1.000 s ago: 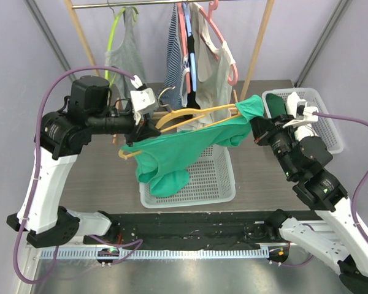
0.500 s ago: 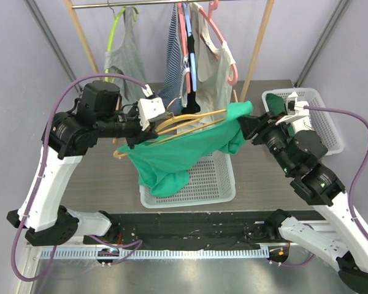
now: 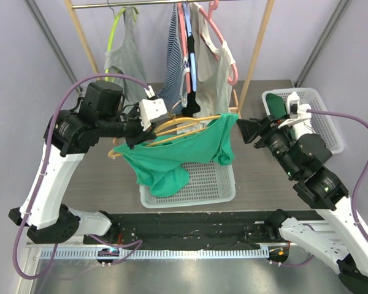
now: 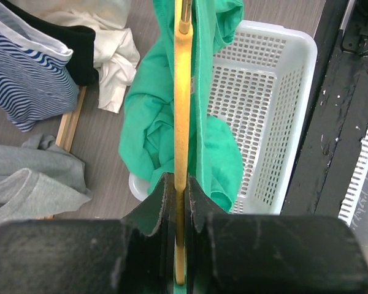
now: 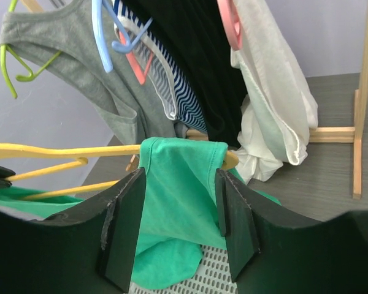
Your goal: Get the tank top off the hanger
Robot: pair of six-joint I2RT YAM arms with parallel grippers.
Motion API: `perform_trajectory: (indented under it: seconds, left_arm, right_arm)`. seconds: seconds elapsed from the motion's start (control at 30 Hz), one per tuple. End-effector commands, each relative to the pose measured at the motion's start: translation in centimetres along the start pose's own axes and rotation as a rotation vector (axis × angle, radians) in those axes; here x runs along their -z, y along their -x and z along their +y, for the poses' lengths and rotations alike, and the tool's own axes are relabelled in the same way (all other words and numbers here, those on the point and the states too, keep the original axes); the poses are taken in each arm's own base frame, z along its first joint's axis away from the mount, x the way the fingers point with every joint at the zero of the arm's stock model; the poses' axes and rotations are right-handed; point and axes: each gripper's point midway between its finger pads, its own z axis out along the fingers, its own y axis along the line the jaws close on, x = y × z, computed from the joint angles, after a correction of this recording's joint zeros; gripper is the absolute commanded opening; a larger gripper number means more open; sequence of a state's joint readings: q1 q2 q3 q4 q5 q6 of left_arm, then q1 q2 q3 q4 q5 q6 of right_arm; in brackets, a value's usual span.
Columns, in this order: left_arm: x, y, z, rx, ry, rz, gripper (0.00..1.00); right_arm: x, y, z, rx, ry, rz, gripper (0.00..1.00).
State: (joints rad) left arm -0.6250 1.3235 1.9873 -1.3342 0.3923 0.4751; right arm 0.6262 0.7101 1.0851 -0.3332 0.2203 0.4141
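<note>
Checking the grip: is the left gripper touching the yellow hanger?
Touching. The left wrist view shows the left gripper clamped shut on the yellow hanger.

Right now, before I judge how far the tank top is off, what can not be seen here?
Left wrist view: the top edge cuts off the far part of the hanger; the tank top covers part of the basket.
Top view: the white wrist camera hides where the left jaws grip the hanger.
Right wrist view: the right jaws hide the tank top's lower part; the left edge cuts off one hanger end.
</note>
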Motion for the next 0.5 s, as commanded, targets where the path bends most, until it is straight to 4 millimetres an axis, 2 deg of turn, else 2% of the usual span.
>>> perform_trajectory:
  seconds: [0.0,0.1,0.23,0.47]
  left_arm:
    - [1.1,2.2,0.2,-0.038,0.023,-0.078,0.00]
    - [1.2,2.4,0.3,-0.038,0.027,-0.084,0.00]
    - [1.2,2.6,0.2,-0.040,0.022,-0.087,0.00]
    - [1.4,2.7,-0.1,-0.041,0.018,-0.093,0.00]
  right_arm:
    - [-1.4,-2.3,0.8,0.000,0.046,0.079,0.55]
    - [-1.8,-3.5,0.7,-0.022,0.047,0.104,0.53]
    - [-2.1,-5.0,-0.4,-0.019,0.008,0.130,0.53]
    - [-2.8,-5.7,-0.8,-0.018,0.001,0.127,0.53]
